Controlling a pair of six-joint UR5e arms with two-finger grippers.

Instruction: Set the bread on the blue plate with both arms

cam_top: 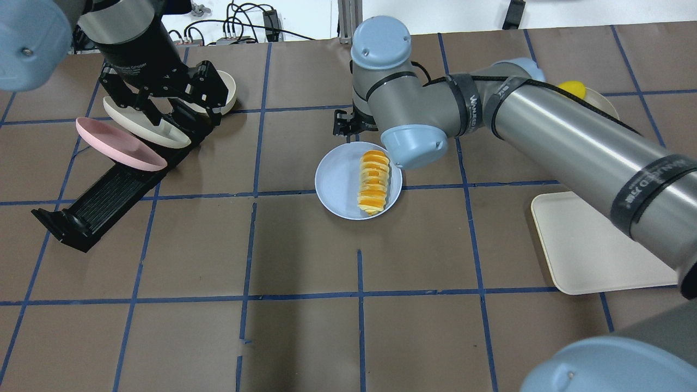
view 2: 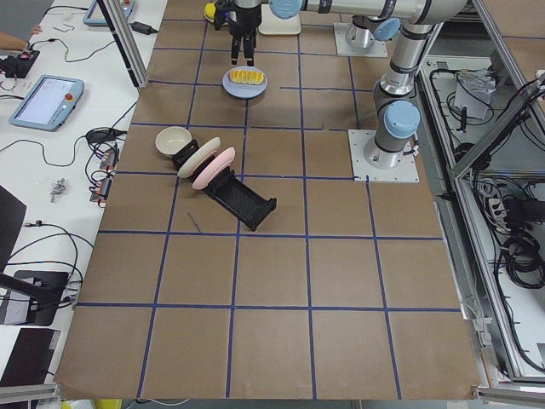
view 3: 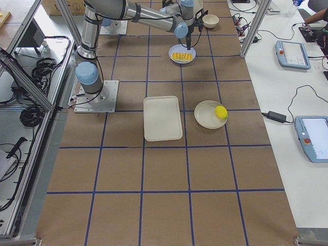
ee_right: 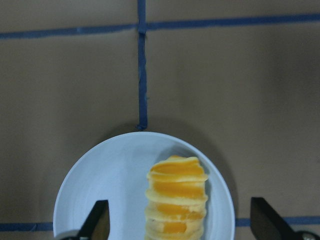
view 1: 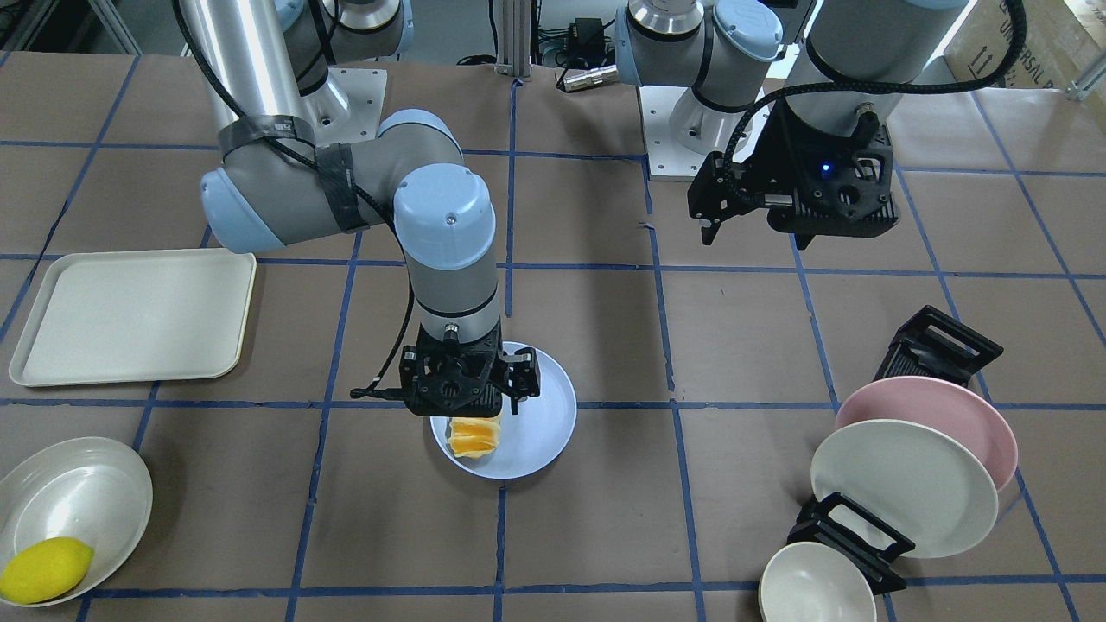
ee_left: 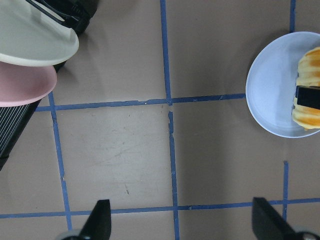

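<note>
Hovering over the bread [cam_top: 373, 182] on the blue plate [cam_top: 337, 179], the right gripper [ee_right: 182, 221] gaped wide and empty, as did the left gripper [ee_left: 182, 222].

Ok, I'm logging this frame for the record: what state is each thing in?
bread: lying on blue plate, not gripped
right gripper: open, above the bread
left gripper: open, holding nothing
pink plate: leaning in rack
cream plate: leaning in rack
lemon: resting in bowl
</note>
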